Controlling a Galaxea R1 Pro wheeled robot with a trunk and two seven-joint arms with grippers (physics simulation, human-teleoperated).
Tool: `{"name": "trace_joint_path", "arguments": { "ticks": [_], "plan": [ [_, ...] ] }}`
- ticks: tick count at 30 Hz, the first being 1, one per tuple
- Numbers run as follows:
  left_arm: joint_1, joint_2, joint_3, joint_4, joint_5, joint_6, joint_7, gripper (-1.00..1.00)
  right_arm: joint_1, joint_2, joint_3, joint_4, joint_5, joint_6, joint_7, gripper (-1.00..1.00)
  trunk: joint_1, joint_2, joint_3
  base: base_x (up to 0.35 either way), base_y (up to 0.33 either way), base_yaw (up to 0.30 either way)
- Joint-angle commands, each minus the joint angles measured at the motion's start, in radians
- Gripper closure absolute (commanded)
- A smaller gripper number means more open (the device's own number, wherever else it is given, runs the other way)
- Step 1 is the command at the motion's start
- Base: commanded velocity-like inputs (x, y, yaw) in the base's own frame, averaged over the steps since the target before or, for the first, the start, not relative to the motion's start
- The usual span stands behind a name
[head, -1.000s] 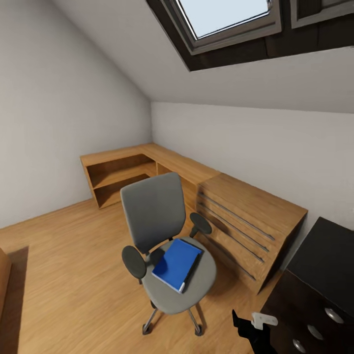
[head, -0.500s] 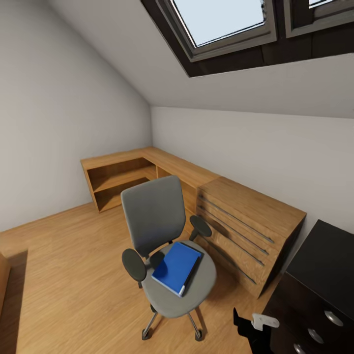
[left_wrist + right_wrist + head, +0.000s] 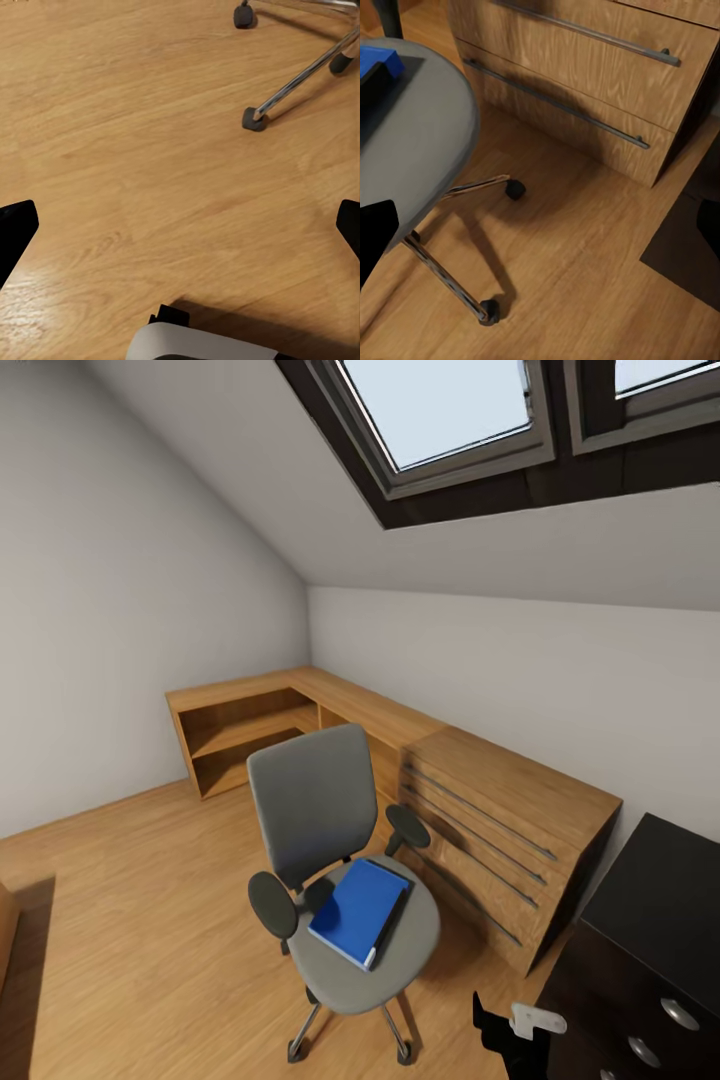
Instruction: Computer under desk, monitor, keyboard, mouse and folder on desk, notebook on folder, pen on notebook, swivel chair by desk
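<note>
The grey swivel chair (image 3: 305, 800) stands mid-floor, facing me, with the bright blue folder (image 3: 358, 900) lying flat on its seat. A corner of the black desk (image 3: 660, 900), with its drawers, fills the lower right. A black-and-white part of my right arm (image 3: 512, 1024) shows low between chair and desk. My right gripper (image 3: 540, 225) is open beside the chair seat (image 3: 412, 127), a corner of the folder (image 3: 376, 60) at the view's edge. My left gripper (image 3: 180, 229) is open over bare floor near the chair's castors (image 3: 253, 118). The computer, monitor, keyboard, mouse, notebook and pen are out of view.
A light wooden drawer chest (image 3: 500, 820) stands against the wall between chair and desk, close to the chair's base (image 3: 489, 310). A low wooden corner shelf (image 3: 250, 720) runs along the far walls. Sloped ceiling with skylights (image 3: 440, 410) overhead. Open wood floor (image 3: 130, 920) lies left of the chair.
The whole head view has shifted a little, showing more of the skylights, so the camera has moved. Chair, folder and desk keep their places.
</note>
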Motion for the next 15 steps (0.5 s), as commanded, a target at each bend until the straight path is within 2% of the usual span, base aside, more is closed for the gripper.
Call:
{"name": "trace_joint_path", "arguments": {
  "ticks": [1,15],
  "plan": [
    [0.000,0.000,0.002,-0.001,0.010,0.000,-0.009,-1.00,-0.001,0.001,-0.009,0.001,0.010,-0.003,0.000,-1.00,0.000,-0.001,0.001,0.000,0.000,0.000],
    [0.000,0.001,0.003,-0.004,0.024,0.023,-0.003,-1.00,-0.001,0.000,-0.009,0.001,0.010,-0.013,0.000,-1.00,0.000,-0.001,0.024,0.000,0.000,0.000]
  ]
}}
